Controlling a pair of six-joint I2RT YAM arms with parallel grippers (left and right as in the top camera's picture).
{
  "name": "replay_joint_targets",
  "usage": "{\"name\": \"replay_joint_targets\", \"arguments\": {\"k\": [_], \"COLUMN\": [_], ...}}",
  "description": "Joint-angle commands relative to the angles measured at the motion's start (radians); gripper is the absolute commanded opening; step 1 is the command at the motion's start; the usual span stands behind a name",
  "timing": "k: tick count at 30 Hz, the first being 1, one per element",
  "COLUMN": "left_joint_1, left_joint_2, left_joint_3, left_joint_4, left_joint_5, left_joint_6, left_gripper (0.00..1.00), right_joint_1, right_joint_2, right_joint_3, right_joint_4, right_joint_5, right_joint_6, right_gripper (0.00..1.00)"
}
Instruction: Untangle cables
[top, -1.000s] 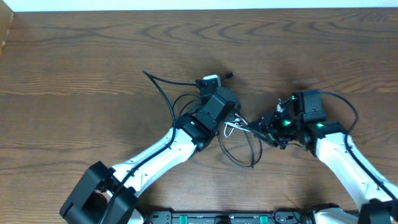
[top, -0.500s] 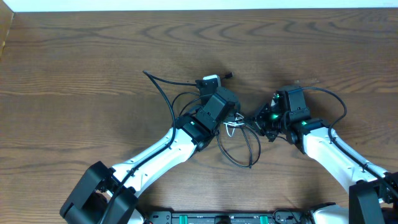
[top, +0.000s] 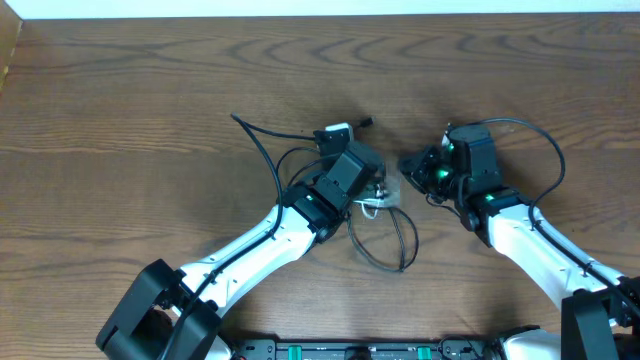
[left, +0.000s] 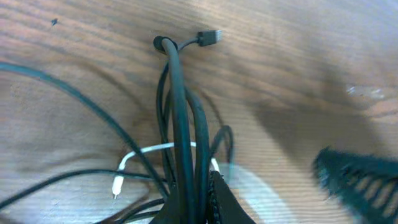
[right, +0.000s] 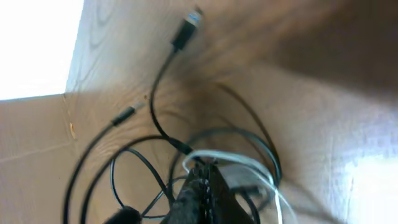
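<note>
Just now swinging the right gripper (top: 412, 168) up from 4 o'clock of the knot to 3 o'clock, closing in beside the left gripper (top: 372, 185), and keeping that left one planted where it was. Dragging little along, judging by the slack loop at 6 o'clock lying much as before, so probably repositioning for a fresh pull rather than loosening anything yet. Clamping the left jaws on a bundle of black strands of the cables (left: 180, 118), trailing toward 12 o'clock in the left wrist view and ending at a small plug (left: 209, 37). Crossing that bundle with the white cable (left: 158, 148). Hovering the right fingertips just over the white loop at the heap's 3 o'clock edge, jaws shut, not showing whether pinching a strand. Leaving the whole tangle lying on the wooden table (top: 150, 100), held by the left gripper.
</note>
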Motion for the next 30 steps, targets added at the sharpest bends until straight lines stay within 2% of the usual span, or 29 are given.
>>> {"name": "replay_joint_targets", "arguments": {"k": [1, 5, 17, 30], "left_joint_1": [0.003, 0.003, 0.003, 0.003], "left_joint_2": [-0.020, -0.020, -0.020, -0.020], "left_joint_3": [0.019, 0.019, 0.019, 0.019], "left_joint_4": [-0.028, -0.032, -0.064, -0.064], "left_joint_5": [-0.009, -0.009, -0.009, -0.009], "left_joint_6": [0.094, 0.184, 0.183, 0.182], "left_gripper": [0.08, 0.08, 0.08, 0.08], "right_joint_1": [-0.032, -0.068, -0.253, -0.360], "right_joint_2": [-0.010, -0.056, -0.371, -0.510], "right_joint_3": [0.006, 0.006, 0.006, 0.006], "right_joint_4": [0.017, -0.042, -0.254, -0.387], "right_joint_5": [0.012, 0.013, 0.014, 0.019], "right_joint_6": [-0.175, -0.233, -0.329, -0.407], "right_gripper": [0.01, 0.01, 0.01, 0.01]}}
